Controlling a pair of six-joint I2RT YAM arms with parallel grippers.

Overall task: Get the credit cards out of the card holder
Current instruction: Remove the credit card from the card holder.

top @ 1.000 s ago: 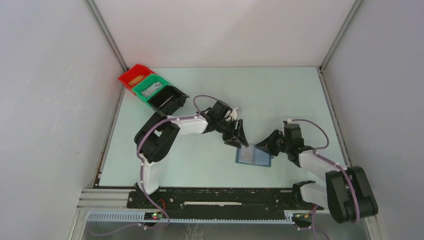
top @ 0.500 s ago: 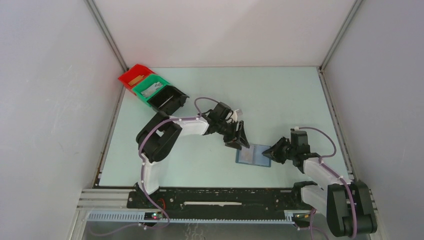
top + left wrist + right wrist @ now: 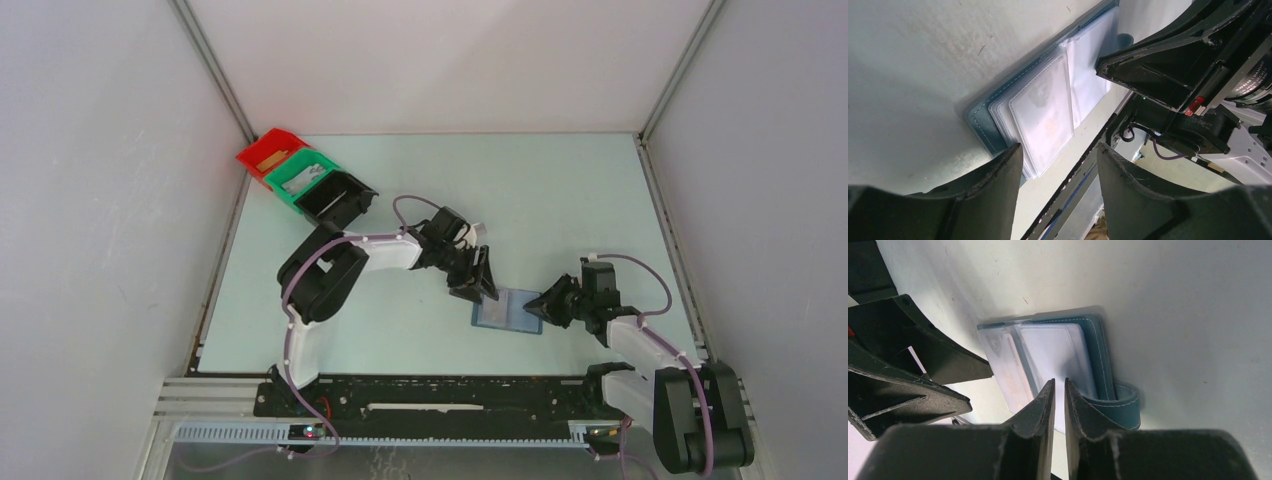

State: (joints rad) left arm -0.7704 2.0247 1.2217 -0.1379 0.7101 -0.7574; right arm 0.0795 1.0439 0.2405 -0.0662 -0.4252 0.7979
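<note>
The slate-blue card holder (image 3: 508, 311) lies spread open on the table, its clear sleeves (image 3: 1048, 107) fanned out. A pale credit card with faint tan marks shows through a sleeve (image 3: 1003, 365). The strap tab (image 3: 1128, 400) curls at one edge. My left gripper (image 3: 480, 285) hangs open at the holder's far left corner, one finger (image 3: 998, 185) at the cover edge, nothing between the jaws. My right gripper (image 3: 540, 303) points at the holder's right edge. Its jaws (image 3: 1059, 390) are a narrow slit apart over the sleeves, and nothing shows gripped.
Red bin (image 3: 268, 152), green bin (image 3: 300, 176) and black bin (image 3: 338, 196) stand in a row at the far left corner. A tan card lies in the red one, a pale one in the green. Walls close in both sides. The black rail (image 3: 420, 395) runs along the near edge.
My right arm has dropped lower and its gripper now sits at the holder's right edge. The left gripper has edged slightly toward the holder. The holder has not moved.
</note>
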